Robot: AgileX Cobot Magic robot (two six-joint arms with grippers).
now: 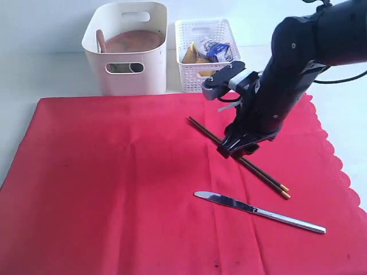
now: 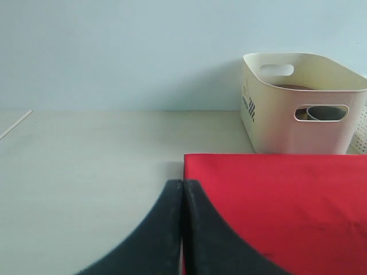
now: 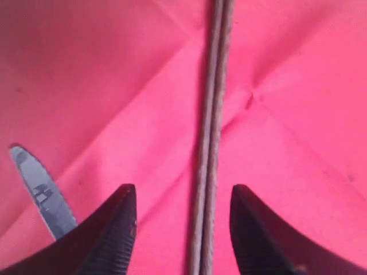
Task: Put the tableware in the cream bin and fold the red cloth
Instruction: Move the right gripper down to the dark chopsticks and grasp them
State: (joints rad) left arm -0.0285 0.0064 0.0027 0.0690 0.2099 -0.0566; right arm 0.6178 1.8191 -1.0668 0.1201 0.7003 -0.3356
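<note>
Hanging close over the red cloth, right of the frame's centre, the right gripper is seen with its jaws spread to either side of the dark chopsticks. In the right wrist view the chopsticks are shown lying side by side on the cloth. They run between the open jaws of the gripper with a gap left on each side, and no contact is seen. In the exterior view they are laid diagonally from the middle of the frame down to the lower right, with the yellow tips at the lower-right end.

The steel table knife is laid flat on the cloth below them, apart from the gripper, with its blade pointing left. The blade tip is caught in the right wrist view beside one jaw.

The cloth is spread flat over the desk, with its scalloped edge at the right. The cream bin is stood at the upper left, just behind the cloth's far edge, and the round brown wooden plate is leaned inside it. A white lattice basket is set just to its right.

The left gripper is shown only in the left wrist view. Its jaws are pressed together, and nothing is seen between them. The desk, a corner of the cloth and the bin are seen beyond.
</note>
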